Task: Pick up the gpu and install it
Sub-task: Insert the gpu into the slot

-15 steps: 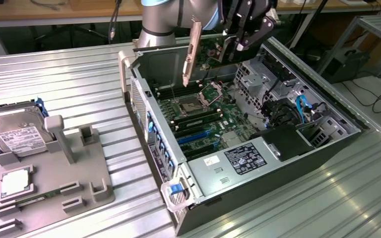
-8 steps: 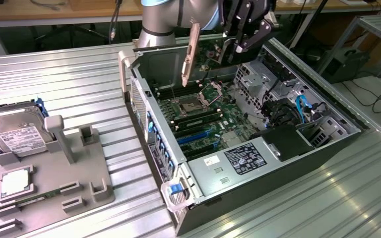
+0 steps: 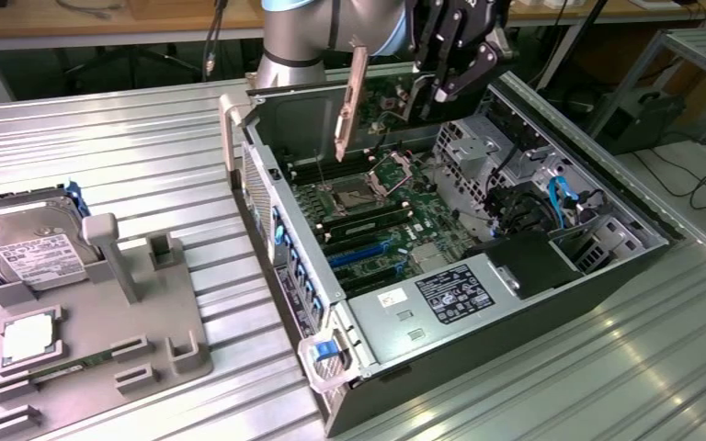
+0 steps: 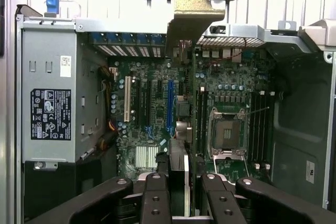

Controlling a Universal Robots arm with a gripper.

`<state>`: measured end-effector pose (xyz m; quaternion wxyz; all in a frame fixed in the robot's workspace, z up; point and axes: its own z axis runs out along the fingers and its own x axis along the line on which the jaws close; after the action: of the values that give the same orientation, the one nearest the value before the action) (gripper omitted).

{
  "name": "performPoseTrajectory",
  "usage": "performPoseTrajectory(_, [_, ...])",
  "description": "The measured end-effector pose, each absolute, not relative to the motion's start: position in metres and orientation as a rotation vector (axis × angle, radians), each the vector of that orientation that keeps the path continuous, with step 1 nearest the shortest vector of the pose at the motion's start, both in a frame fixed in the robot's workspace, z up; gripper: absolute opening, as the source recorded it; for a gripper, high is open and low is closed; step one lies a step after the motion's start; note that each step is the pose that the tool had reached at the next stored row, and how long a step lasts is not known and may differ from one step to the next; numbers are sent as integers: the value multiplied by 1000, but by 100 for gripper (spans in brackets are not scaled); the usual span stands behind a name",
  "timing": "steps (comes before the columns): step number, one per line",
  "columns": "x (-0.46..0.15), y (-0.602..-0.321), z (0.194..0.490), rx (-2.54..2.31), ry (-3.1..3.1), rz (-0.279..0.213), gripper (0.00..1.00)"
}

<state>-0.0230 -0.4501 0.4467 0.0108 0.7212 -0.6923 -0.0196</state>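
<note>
An open computer case (image 3: 525, 358) lies on the ribbed metal tabletop (image 3: 132, 147), its motherboard (image 3: 384, 225) and power supply (image 3: 458, 294) exposed. Beside it, a grey holder (image 3: 144, 303) carries a hard drive (image 3: 34, 253) and a processor (image 3: 30, 335).

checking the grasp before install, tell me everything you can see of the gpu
The gpu is a thin green circuit board with a long pale metal bracket at one end. The tool clamps it on edge above the open computer case, bracket roughly upright, apparently clear of the motherboard, not yet seated.
</note>
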Motion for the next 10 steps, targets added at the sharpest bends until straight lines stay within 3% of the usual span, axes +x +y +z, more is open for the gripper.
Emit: performPoseTrajectory(10, [-23,-450,440,2249,-2162,-62,28])
